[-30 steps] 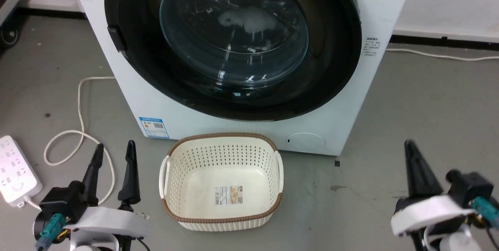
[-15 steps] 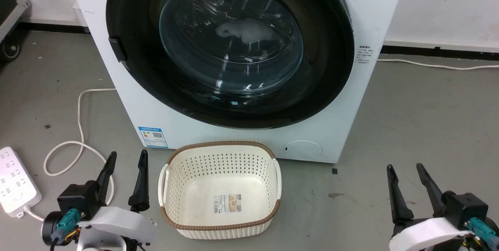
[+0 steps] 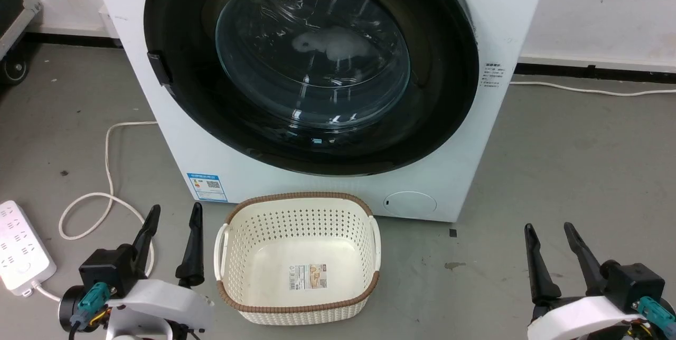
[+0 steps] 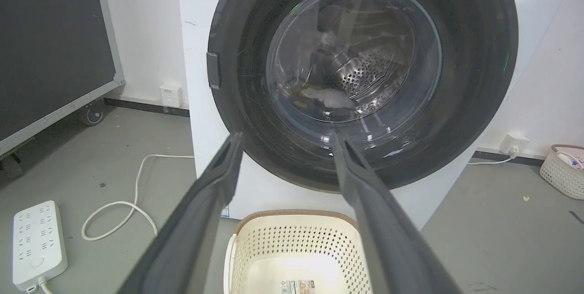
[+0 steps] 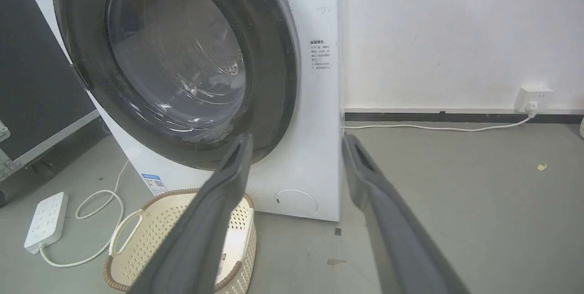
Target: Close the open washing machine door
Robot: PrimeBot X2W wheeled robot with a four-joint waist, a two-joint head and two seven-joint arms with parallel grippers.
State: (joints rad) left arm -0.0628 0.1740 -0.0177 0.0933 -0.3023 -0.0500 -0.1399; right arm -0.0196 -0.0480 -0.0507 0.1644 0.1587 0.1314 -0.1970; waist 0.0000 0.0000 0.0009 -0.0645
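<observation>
Left gripper (image 3: pixel 175 208): fingers spread wide, nothing between them, low at the robot's left, just beside the laundry basket (image 3: pixel 296 224). In the left wrist view the left gripper (image 4: pixel 286 135) points at the lower part of the door, well apart from it.

Right gripper (image 3: pixel 548 226): fingers also spread, empty, low at the robot's right over bare floor. In the right wrist view the right gripper (image 5: pixel 297 137) aims at the machine's lower right corner, no contact.

The washing machine door (image 3: pixel 311 60) sits on the front of the white washing machine (image 3: pixel 253 171). Its black rim looks flat against the panel all round, with no gap visible in the right wrist view (image 5: pixel 178 61). The small black latch tab (image 3: pixel 159 68) is on the door edge at the robot's left. Something pale lies behind the glass, can't tell what.

Judgement: the door looks shut, task about done. Whether the latch caught can't be told.

If a check push is needed:
- Use the left arm, nearest the tab.
- Press on the black rim beside the tab, not on the glass bowl.
- Push straight in, slow, flat of a finger.
- Come in above the basket so it isn't knocked.
- Keep the arm off the power strip (image 3: pixel 21 247) and the white cable (image 3: pixel 108 160) on the floor.
</observation>
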